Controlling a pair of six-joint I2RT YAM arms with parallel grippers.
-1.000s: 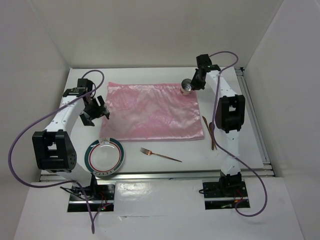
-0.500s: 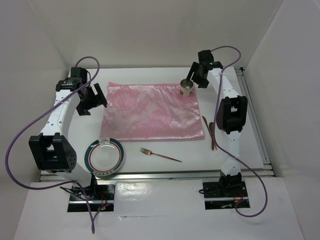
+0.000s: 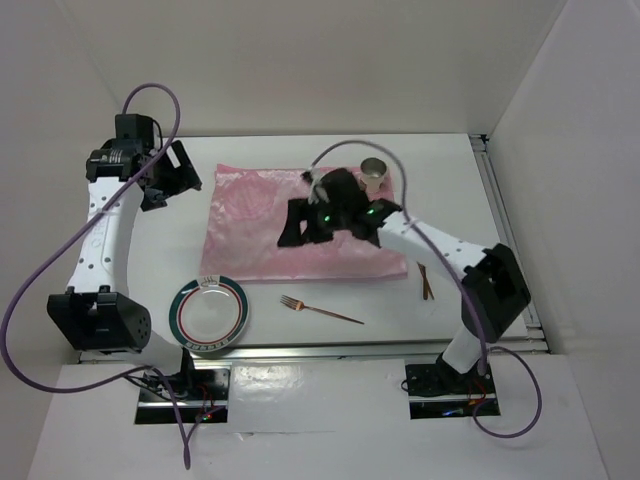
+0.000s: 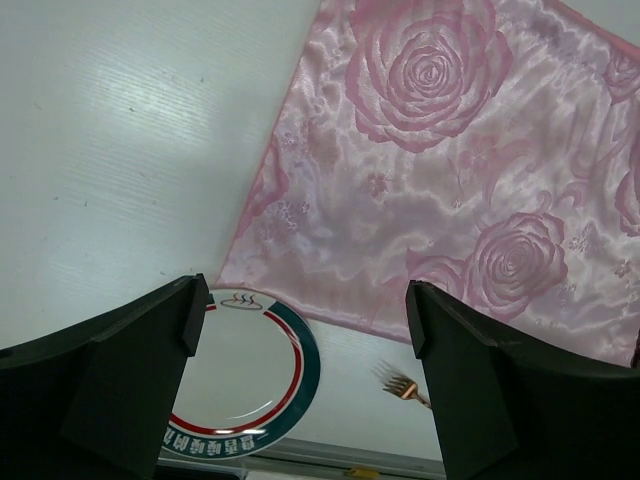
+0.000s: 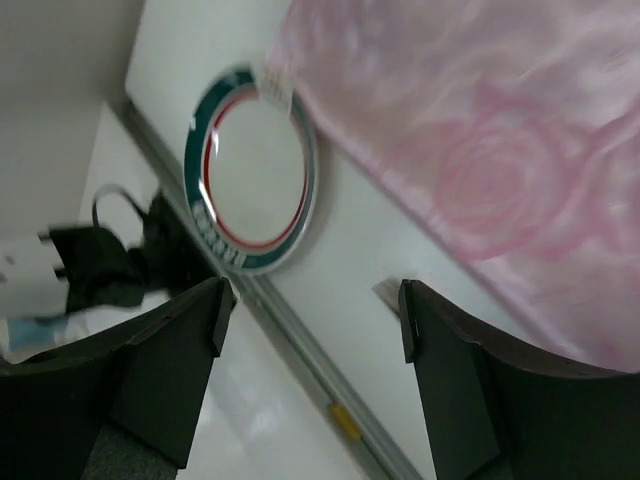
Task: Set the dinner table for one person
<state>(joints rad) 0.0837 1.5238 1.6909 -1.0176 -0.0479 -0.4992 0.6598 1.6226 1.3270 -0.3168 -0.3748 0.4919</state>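
The dinner table (image 3: 445,165) is a white tabletop with a pink rose-patterned cloth (image 3: 250,225) spread on it. A metal cup (image 3: 375,172) stands upright at the cloth's far right corner, free of both grippers. A round plate (image 3: 208,315) with a green and red rim lies at the front left, and a copper fork (image 3: 320,310) lies to its right. My left gripper (image 3: 175,180) hovers high at the far left, open and empty, looking down on the plate (image 4: 240,385), fork (image 4: 405,385) and cloth (image 4: 450,170). My right gripper (image 3: 295,228) hangs open and empty above the cloth's middle.
Copper cutlery (image 3: 427,283) lies right of the cloth, partly hidden under the right arm. An aluminium rail (image 3: 330,350) runs along the front edge and another (image 3: 505,230) along the right edge. In the blurred right wrist view the plate (image 5: 250,170) and front rail (image 5: 300,360) show.
The right gripper has opened and let go of the cup, which now stands on the cloth. The right arm swung left over the cloth. The left arm lifted back and to the left.
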